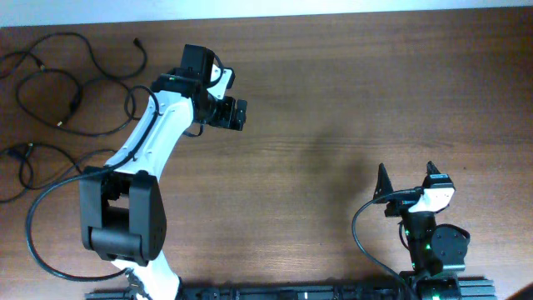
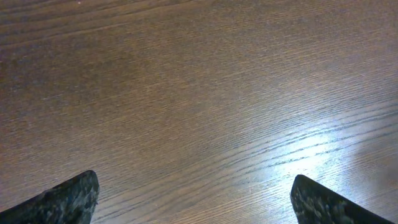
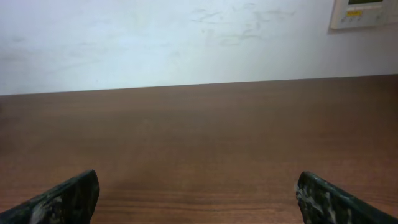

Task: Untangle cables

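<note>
Since the cables (image 1: pixel 77 96) lie in loose loops at the far left of the table (image 1: pixel 333 100), treat them as light, limp and snag-prone; grasp one strand near a plug. Left gripper (image 1: pixel 240 114) and right gripper (image 1: pixel 406 171) stand released, empty. Wall panel (image 3: pixel 364 12) lettering seems illegible.
</note>
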Action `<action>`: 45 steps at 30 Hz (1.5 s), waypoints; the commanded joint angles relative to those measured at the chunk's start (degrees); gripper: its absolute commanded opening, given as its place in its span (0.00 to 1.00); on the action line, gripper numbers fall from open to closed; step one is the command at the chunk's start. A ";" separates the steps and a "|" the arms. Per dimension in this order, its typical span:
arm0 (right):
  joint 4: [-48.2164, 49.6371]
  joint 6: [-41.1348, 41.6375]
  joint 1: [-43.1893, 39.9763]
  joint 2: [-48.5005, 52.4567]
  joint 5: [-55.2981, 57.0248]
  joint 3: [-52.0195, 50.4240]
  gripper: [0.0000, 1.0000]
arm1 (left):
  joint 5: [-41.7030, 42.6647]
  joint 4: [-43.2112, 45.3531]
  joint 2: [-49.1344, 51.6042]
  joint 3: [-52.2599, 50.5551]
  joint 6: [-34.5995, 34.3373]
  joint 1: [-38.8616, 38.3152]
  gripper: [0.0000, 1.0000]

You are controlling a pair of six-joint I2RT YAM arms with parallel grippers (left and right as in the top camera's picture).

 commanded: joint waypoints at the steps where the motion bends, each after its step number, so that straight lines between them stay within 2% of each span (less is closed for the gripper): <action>1: -0.44 -3.89 -0.13 -0.61 0.79 -0.35 0.98 | -0.24 0.13 -1.09 -0.15 -0.55 0.09 0.99; 45: -0.37 -4.02 -0.15 -0.61 1.75 -0.35 0.98 | -0.42 0.04 -1.09 -0.15 -0.55 0.04 0.99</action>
